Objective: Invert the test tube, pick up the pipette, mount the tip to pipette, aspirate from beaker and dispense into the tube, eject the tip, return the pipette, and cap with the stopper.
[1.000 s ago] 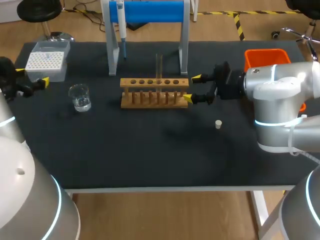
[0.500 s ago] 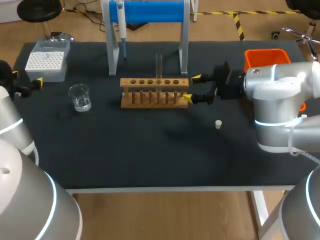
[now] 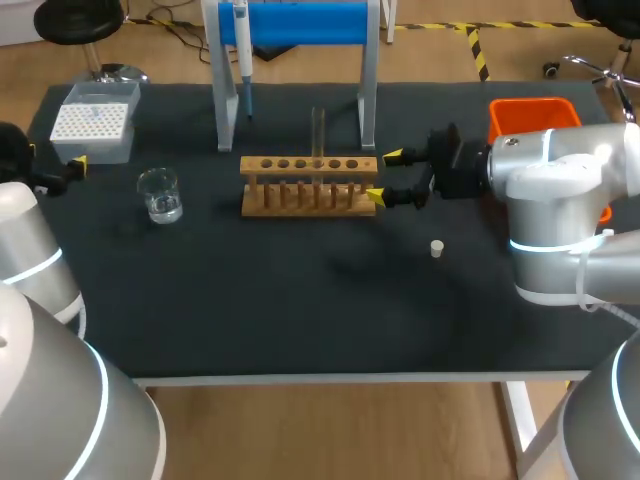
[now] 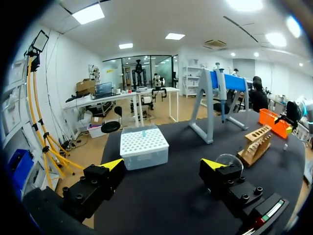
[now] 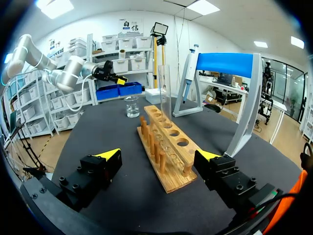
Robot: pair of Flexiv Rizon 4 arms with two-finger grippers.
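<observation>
Nearest, on the black table (image 3: 300, 310): small white stopper (image 3: 437, 248), lying apart from all else. Further in: right tool (image 3: 385, 176), released and spread wide, empty, at the right end of the wooden test tube rack (image 3: 310, 186). Upright in the rack's back row: clear test tube (image 3: 318, 130). Left of the rack, well apart: glass beaker (image 3: 160, 194) holding a little clear liquid. Beyond that, by the table's left edge: left tool (image 3: 56, 158), likewise released and empty, just beside the pipette tip box (image 3: 92, 125). Farthest: pipette (image 3: 242, 50) hanging on the blue-topped stand (image 3: 300, 22); orange bin (image 3: 532, 112) far right.
</observation>
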